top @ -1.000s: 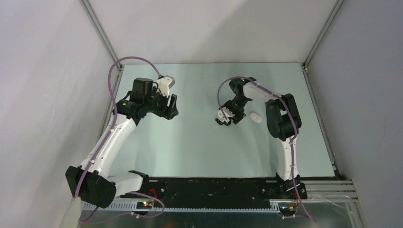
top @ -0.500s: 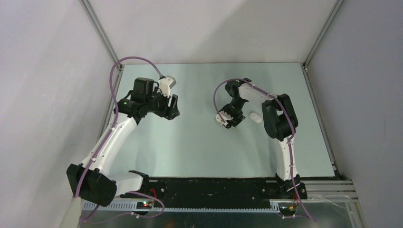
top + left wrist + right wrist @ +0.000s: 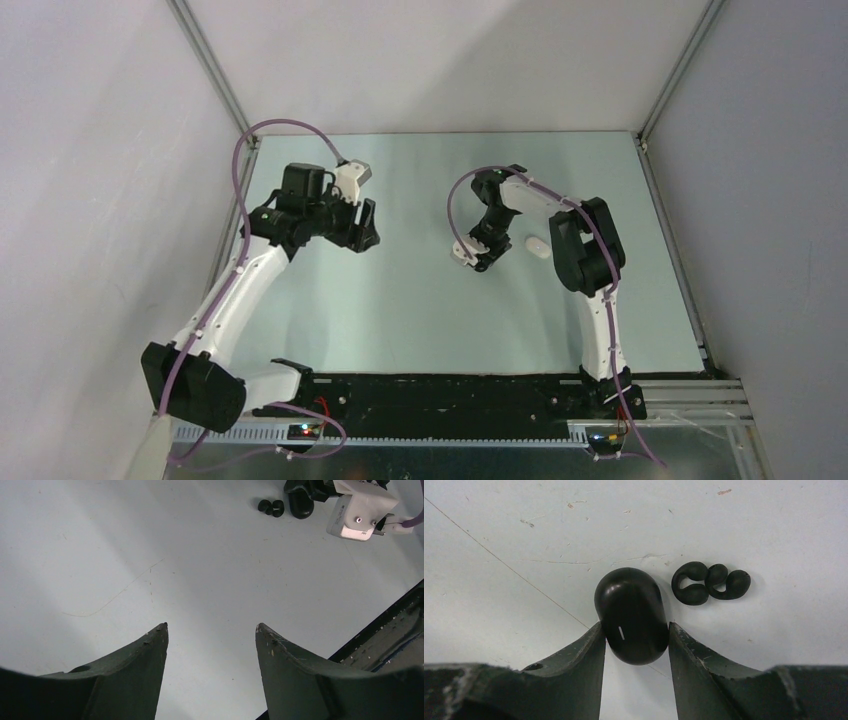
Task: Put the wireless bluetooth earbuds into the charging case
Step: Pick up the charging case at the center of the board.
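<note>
Right gripper [image 3: 635,625] grips the black charging case [image 3: 631,612] on the table [image 3: 400,300], fingers pressed to both of its sides. The arm has edged slightly left over the past second. Just beyond the case, two black earbuds [image 3: 710,582] lie touching each other. The left gripper [image 3: 211,626] gapes wide, holding nothing. A white case [image 3: 537,246] lies unmoved nearby. From overhead, the right gripper hides the black case and buds.

Lab robot cell (white panel walls [image 3: 450,60], aluminium frame rails [image 3: 212,70], pale tabletop [image 3: 420,310])
</note>
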Available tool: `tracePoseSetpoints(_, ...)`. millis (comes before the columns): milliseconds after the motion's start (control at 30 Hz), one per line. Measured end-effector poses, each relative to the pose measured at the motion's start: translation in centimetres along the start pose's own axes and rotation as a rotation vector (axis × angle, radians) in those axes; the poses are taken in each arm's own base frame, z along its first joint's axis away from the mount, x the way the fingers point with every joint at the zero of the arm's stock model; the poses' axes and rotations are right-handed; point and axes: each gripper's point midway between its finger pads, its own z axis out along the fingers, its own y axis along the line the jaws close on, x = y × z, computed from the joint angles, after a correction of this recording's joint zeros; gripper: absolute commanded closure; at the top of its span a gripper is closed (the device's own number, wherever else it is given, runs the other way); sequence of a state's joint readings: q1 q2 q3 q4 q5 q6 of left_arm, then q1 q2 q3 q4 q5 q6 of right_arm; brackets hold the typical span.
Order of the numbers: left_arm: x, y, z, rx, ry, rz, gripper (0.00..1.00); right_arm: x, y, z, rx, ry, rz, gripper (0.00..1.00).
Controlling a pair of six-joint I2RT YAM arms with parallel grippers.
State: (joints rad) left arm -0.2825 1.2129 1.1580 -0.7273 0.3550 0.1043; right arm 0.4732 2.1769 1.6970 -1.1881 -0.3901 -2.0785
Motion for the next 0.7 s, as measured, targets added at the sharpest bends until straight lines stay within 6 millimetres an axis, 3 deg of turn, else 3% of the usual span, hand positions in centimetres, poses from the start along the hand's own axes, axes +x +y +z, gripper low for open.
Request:
tracePoseSetpoints(167, -0.4, -0.3, 0.7, 0.024, -0.001, -0.042, 0.32, -0.3, 0.1, -0.3, 0.045, -0.028, 0.065, 0.69)
tracePoseSetpoints(267, -1.2, -0.5, 1.7, 0.050, -0.017, -0.092, 0.31, -1.5, 0.3, -2.1, 0.155, -0.066, 0.228, 0.70)
tracePoseSetpoints(333, -2.3, -0.8, 2.4, 0.079, -0.046, -0.126, 0.31, -2.7, 0.1, -4.8, 0.280, -0.087, 0.348, 0.71)
tracePoseSetpoints(467, -6.0, -1.9, 3.5, 0.166, -0.167, -0.166, 0.30, -5.8, -1.0, -12.0, 0.578, -0.109, 0.493, 0.72)
tracePoseSetpoints(600, -10.8, -4.3, 2.8, 0.293, -0.338, -0.151, 0.29, -9.8, -3.0, -19.0, 0.856, -0.182, 0.559, 0.73)
tracePoseSetpoints(700, -13.4, -6.3, 1.9, 0.381, -0.418, -0.110, 0.29, -12.1, -4.5, -22.6, 1.004, -0.250, 0.592, 0.73)
